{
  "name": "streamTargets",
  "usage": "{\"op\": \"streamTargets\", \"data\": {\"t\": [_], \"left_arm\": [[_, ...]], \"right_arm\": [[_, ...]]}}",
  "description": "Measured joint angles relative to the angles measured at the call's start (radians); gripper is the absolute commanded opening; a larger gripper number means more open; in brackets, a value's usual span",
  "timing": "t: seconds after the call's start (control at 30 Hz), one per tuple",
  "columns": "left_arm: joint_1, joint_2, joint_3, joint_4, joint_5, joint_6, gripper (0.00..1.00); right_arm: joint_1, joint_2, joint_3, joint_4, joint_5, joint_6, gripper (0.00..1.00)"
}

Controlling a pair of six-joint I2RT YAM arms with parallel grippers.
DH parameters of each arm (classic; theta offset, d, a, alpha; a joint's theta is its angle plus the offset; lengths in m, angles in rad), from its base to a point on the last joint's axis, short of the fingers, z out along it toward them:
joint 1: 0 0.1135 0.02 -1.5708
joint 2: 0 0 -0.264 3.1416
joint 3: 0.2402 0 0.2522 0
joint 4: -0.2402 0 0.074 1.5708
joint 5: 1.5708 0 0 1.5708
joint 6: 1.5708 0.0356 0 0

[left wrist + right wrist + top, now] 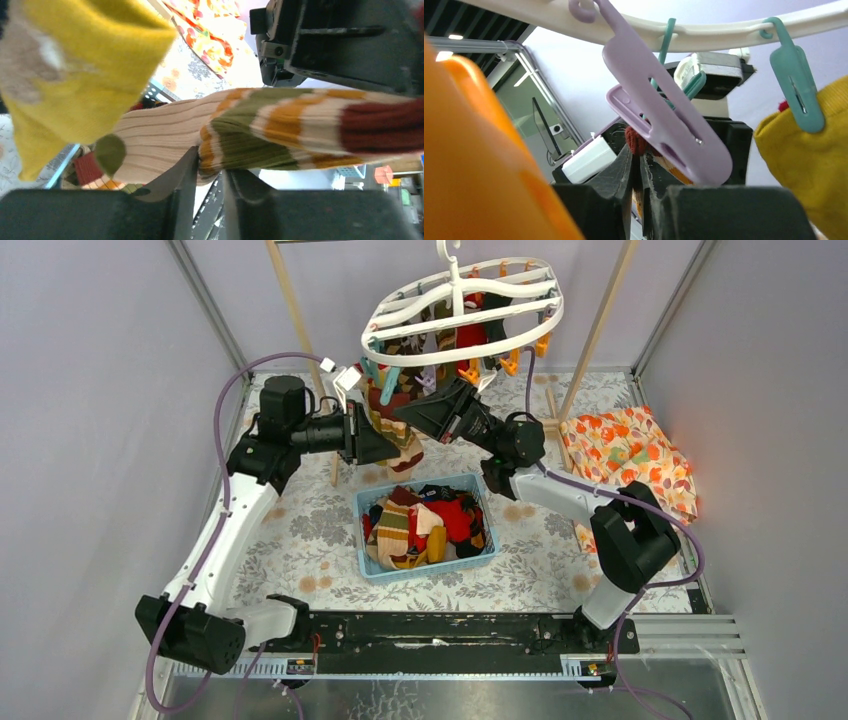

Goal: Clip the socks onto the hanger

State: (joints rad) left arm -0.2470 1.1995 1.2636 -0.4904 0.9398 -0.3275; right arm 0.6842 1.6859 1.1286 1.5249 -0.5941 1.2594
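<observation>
The white oval hanger (460, 315) hangs at the back with several socks clipped under it. My left gripper (390, 447) is shut on a striped green-orange-tan sock (280, 122), pinching its lower edge between the fingertips (212, 167). My right gripper (408, 412) is shut on the same sock's dark red cuff (636, 141), right below the hanger rim (724, 35). A lilac clip (664, 125) hangs against that cuff. A teal clip (796, 87) holds a mustard yellow sock (809, 165), which also shows in the left wrist view (85, 75).
A blue basket (487, 502) full of loose socks sits on the patterned table below the grippers. The orange floral cloth (630, 455) lies at the right. Wooden rails (600, 330) stand on both sides of the hanger. A blurred orange clip (474, 150) fills the right wrist view's left.
</observation>
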Motion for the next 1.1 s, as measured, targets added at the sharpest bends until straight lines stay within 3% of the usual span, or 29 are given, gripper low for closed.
{"op": "streamTargets", "data": {"t": [0.17,0.33,0.63,1.1], "left_arm": [[0.000,-0.004,0.015,-0.028,-0.057,0.035,0.05],[0.000,-0.032,0.022,-0.103,-0.161,0.103,0.00],[0.000,-0.086,0.036,-0.166,-0.306,0.172,0.00],[0.000,-0.122,0.036,-0.223,-0.389,0.212,0.00]], "right_arm": [[0.001,-0.020,-0.048,-0.060,0.031,-0.050,0.58],[-0.014,-0.115,-0.165,-0.151,0.064,-0.140,0.73],[-0.054,-0.215,-0.238,-0.236,0.134,-0.272,0.76],[-0.055,-0.060,-0.124,-0.124,0.167,-0.273,0.77]]}}
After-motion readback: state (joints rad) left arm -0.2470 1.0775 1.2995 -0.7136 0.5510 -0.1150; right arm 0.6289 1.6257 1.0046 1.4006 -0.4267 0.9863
